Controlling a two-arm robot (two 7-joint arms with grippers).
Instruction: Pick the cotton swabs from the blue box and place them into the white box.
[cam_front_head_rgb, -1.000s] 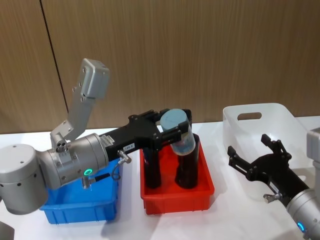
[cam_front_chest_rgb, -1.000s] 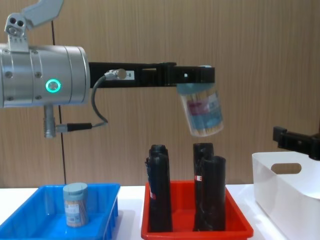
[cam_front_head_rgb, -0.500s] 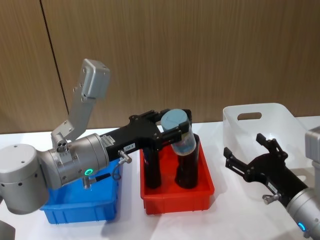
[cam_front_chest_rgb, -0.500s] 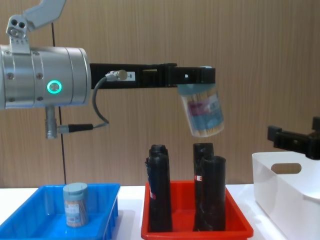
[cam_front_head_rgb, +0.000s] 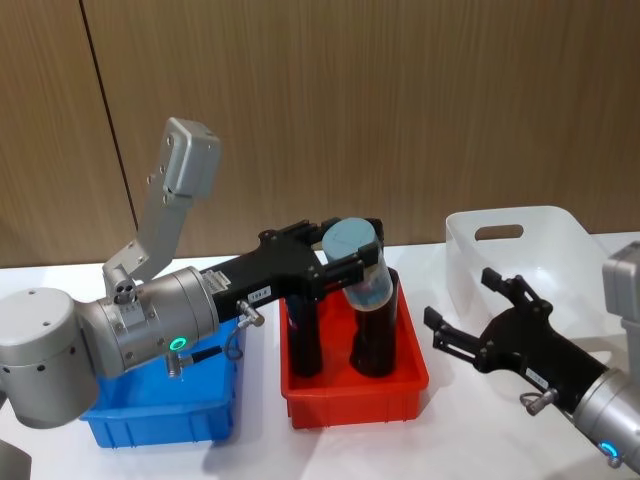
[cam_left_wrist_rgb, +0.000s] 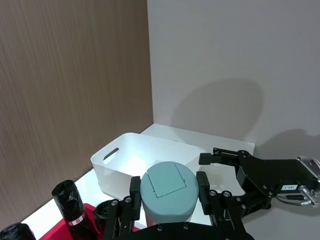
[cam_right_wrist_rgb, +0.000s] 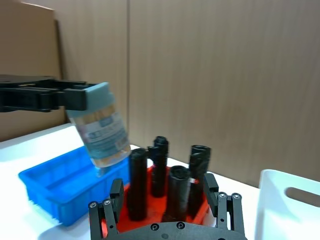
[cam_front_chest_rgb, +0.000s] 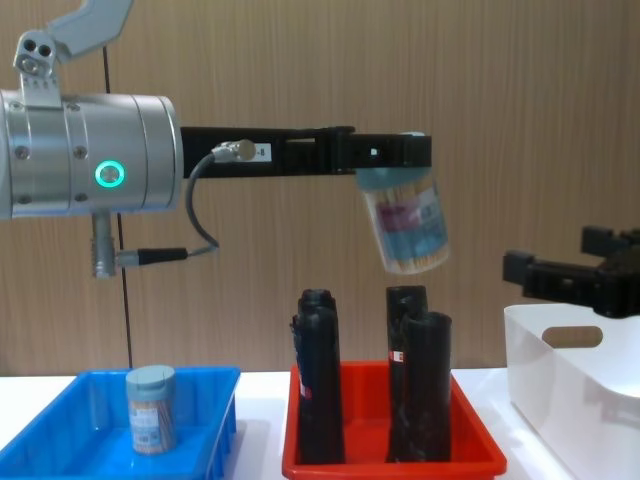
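Note:
My left gripper (cam_front_head_rgb: 350, 246) is shut on the pale blue lid of a cotton swabs jar (cam_front_head_rgb: 364, 280), holding it tilted in the air above the red tray. The jar (cam_front_chest_rgb: 405, 222) hangs well clear of the black cylinders; its lid (cam_left_wrist_rgb: 167, 187) sits between the left fingers. A second cotton swabs jar (cam_front_chest_rgb: 150, 408) stands upright in the blue box (cam_front_chest_rgb: 60, 432). My right gripper (cam_front_head_rgb: 460, 298) is open, low in front of the white box (cam_front_head_rgb: 545, 245), pointing at the held jar (cam_right_wrist_rgb: 102, 131). The white box (cam_front_chest_rgb: 560, 395) stands at the right.
A red tray (cam_front_head_rgb: 350, 402) with several tall black cylinders (cam_front_chest_rgb: 318, 385) sits between the blue box (cam_front_head_rgb: 150, 418) and the white box. A wooden wall runs close behind the white table.
My right gripper has moved left, away from the white box and toward the red tray and held jar. The left gripper and its jar have stayed put.

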